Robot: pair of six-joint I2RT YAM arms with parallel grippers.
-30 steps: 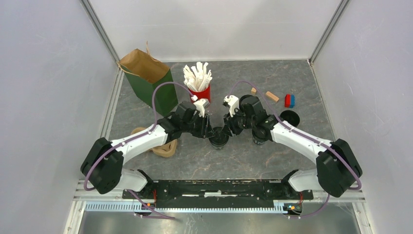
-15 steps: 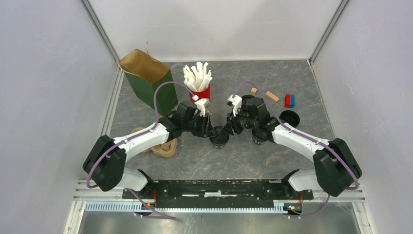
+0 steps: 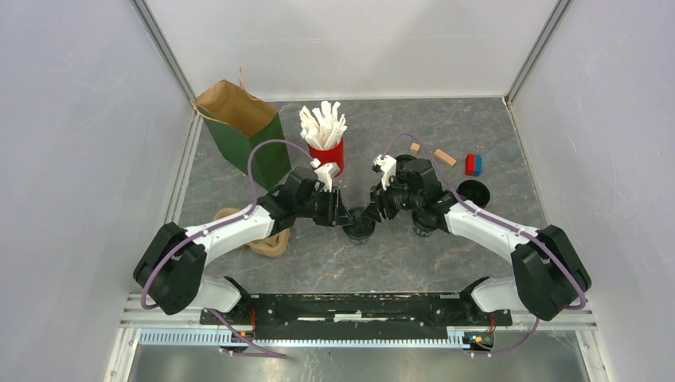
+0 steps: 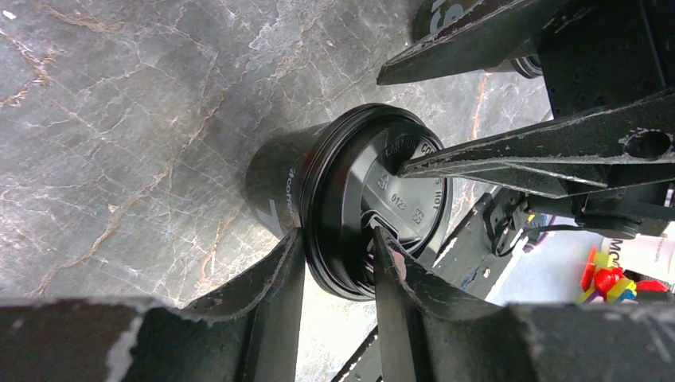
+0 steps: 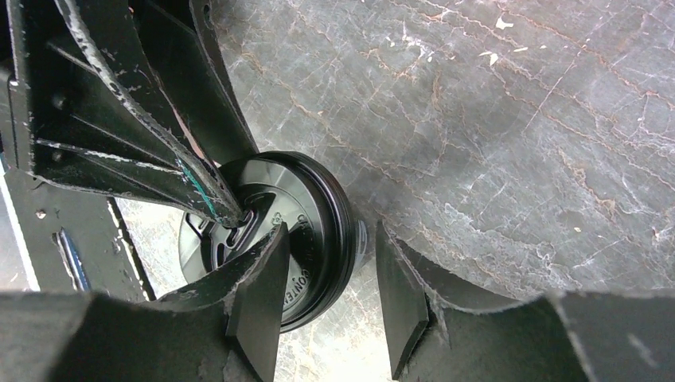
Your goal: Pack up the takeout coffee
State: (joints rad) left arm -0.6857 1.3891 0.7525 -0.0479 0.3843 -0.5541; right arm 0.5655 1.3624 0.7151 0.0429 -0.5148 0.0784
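Note:
The takeout coffee cup point(image 3: 358, 229), black with white lettering point(image 4: 275, 187), stands mid-table with its flat black lid point(image 4: 402, 203) on top. My left gripper point(image 3: 343, 216) comes in from the left. In its wrist view the left gripper point(image 4: 338, 239) is shut on the lid's rim, one finger under the rim and one on top. From the right, my right gripper point(image 3: 368, 213) straddles the opposite edge. It point(image 5: 329, 232) is open, with one finger point(image 5: 263, 278) lying on the lid point(image 5: 318, 199) and the other point(image 5: 402, 294) apart from the cup's side.
A green paper bag point(image 3: 243, 135) stands at the back left, with a red cup of white sticks point(image 3: 325, 142) beside it. Wooden blocks point(image 3: 444, 157), a red-and-blue block point(image 3: 474, 164) and a black round piece point(image 3: 474, 192) lie at the right. A tan cup carrier lies under the left arm.
Both wrists have shifted slightly around the cup, the right one to the right, the left one a little left. The cup has stayed in place.

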